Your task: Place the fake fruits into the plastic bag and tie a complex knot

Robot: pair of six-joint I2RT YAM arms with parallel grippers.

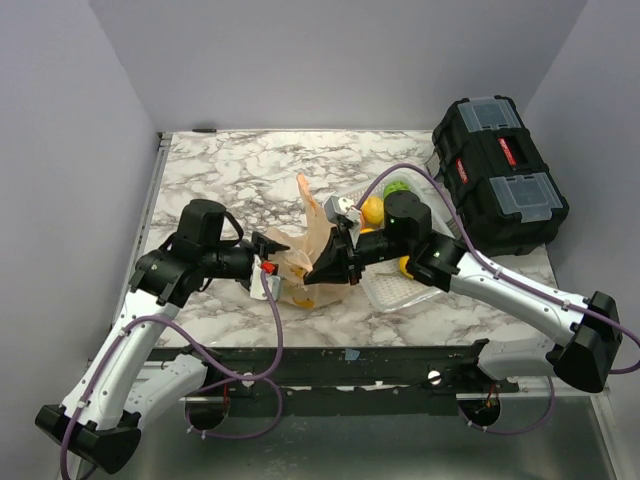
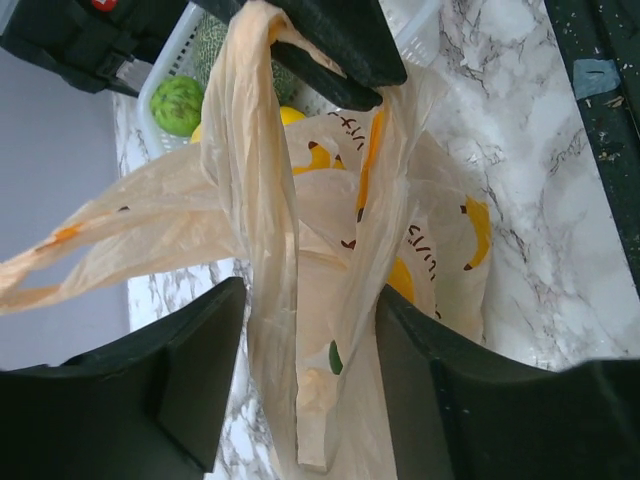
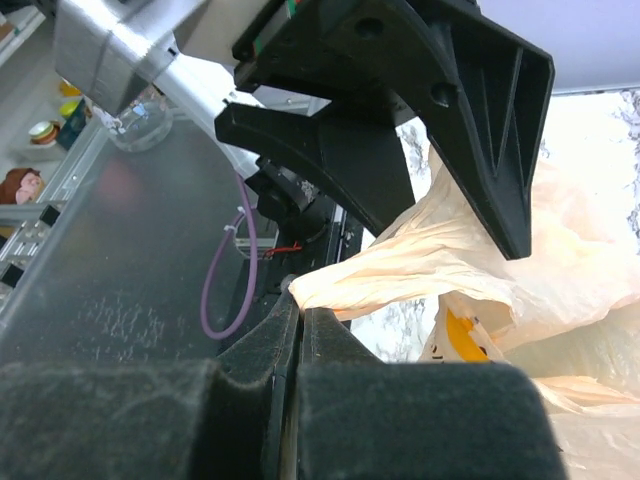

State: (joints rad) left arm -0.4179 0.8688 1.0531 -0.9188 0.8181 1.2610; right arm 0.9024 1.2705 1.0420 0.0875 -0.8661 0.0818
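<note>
Marble-patterned tabletop (image 1: 230, 170), grey walls (image 1: 330, 60) around, carries the plastic bag (image 1: 300, 250).

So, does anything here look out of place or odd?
Yes. A yellow fruit and a green fruit sit in the basket, outside the bag, while the right claw is shut on a bag strip and the left claw is open around others. One handle sticks up loose. Nothing looks spilled or torn.

Marbled table (image 1: 230, 170) carries three items. At centre, the plastic bag (image 1: 300, 262); white basket (image 1: 395, 290) just right; black toolbox (image 1: 500, 170) upper right.
</note>
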